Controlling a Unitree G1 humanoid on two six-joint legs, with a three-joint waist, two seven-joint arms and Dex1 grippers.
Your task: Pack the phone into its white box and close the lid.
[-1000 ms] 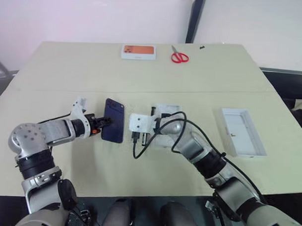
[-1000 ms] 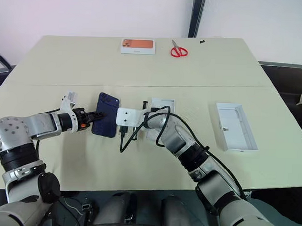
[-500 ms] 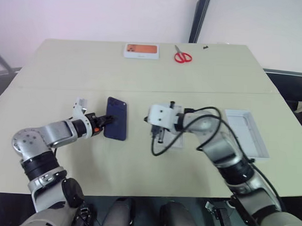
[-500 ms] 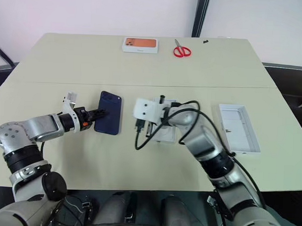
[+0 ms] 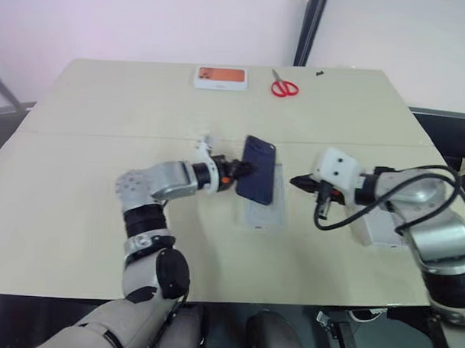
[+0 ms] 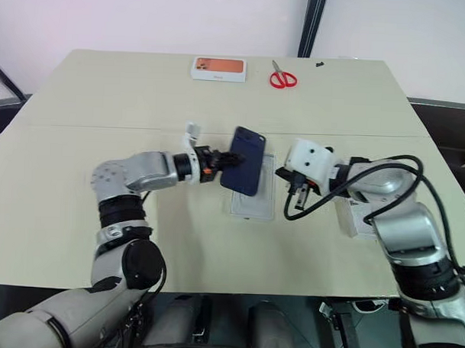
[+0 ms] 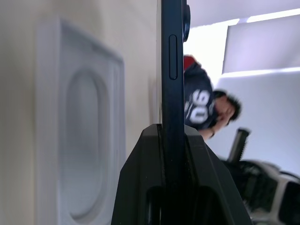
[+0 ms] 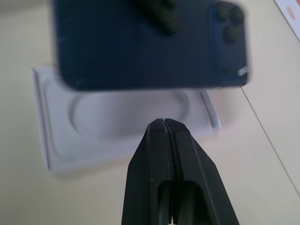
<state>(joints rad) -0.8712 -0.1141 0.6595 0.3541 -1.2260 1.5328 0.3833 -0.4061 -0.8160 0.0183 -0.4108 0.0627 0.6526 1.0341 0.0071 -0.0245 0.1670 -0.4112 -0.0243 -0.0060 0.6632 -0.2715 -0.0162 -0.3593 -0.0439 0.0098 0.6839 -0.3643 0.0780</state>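
From the head camera, the left gripper (image 5: pixel 231 174) is clamped on the edge of the phone (image 5: pixel 258 169) and holds it raised over the middle of the table (image 5: pixel 79 184), its dark back facing up and the camera cluster at the far corner. Right under the phone lies a flat white insert (image 5: pixel 262 215) with an oval outline, partly covered by it. The right gripper (image 5: pixel 301 181) points toward the phone from the other side, fingers pressed together on nothing, a short gap between its tips and the phone. A white box (image 5: pixel 376 229) sits on the table beneath the right forearm, mostly hidden by the arm — whether it is the tray or the lid cannot be told. At the far edge of the table lie a white box with an orange picture (image 5: pixel 220 77) and red scissors (image 5: pixel 283 87), well apart from the arms.

In the left wrist view the phone (image 7: pixel 172 93) stands edge-on, pinched between the two black fingers (image 7: pixel 140 187), a side button showing. Beside it is the white insert (image 7: pixel 79 131) with its oval recess. Behind, a person (image 7: pixel 201 105) in a dark top with white numbers.

In the right wrist view the fingers (image 8: pixel 154 168) meet tip to tip — empty. Ahead of them the phone (image 8: pixel 140 47) hangs over the insert (image 8: pixel 117 131), with the other gripper's fingertips (image 8: pixel 159 14) on its far edge.
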